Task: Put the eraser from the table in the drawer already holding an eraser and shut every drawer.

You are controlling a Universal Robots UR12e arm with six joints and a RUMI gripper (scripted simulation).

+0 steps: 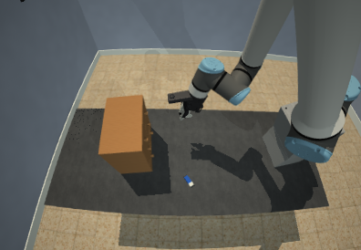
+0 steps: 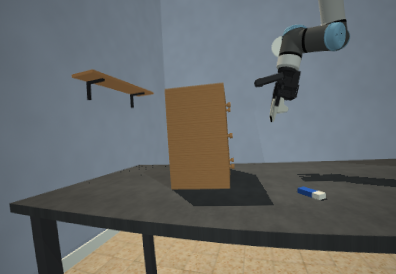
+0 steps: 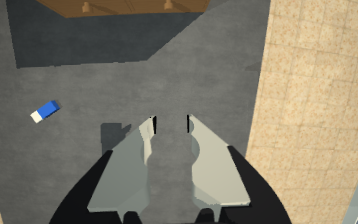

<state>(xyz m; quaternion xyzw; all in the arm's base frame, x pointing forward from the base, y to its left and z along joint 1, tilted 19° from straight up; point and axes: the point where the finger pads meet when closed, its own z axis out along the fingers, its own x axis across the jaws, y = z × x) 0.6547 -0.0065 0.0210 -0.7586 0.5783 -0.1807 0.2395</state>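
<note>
The eraser (image 1: 189,181), blue with a white end, lies on the dark table (image 1: 254,192), near the chest's front and a little to its right, untouched. The chest (image 1: 122,125) stands upright with every drawer shut; its knobs (image 2: 227,106) face me. My gripper (image 1: 186,114) hangs high above the table, well apart from both, pointing down, its fingers drawn to a narrow gap with nothing between them. As I judge it, everything is left: finding the drawer holding the other eraser, picking mine up, dropping it in, closing up.
</note>
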